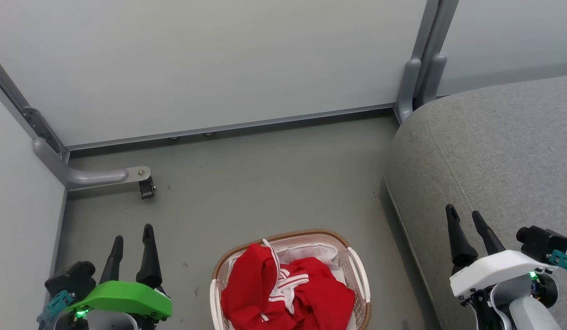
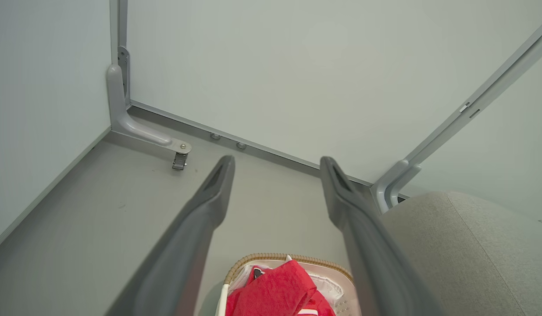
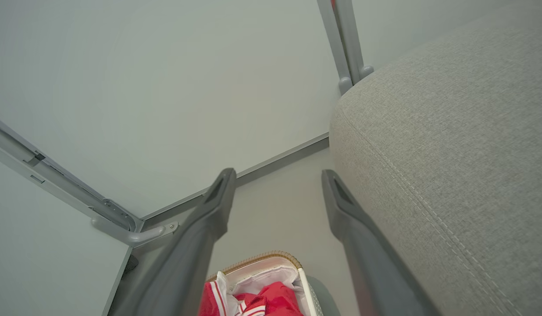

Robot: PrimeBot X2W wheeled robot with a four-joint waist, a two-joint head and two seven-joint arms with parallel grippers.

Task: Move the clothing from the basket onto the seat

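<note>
head view: clothing point(image 1: 288, 293) lies in the basket point(image 1: 283, 236) between left tool point(image 1: 133, 233) and right tool point(image 1: 463, 211), both wide, empty; seat point(image 1: 494, 151) rightward.

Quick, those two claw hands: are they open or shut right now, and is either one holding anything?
Left gripper: open, holding nothing.
Right gripper: open, holding nothing.
</note>
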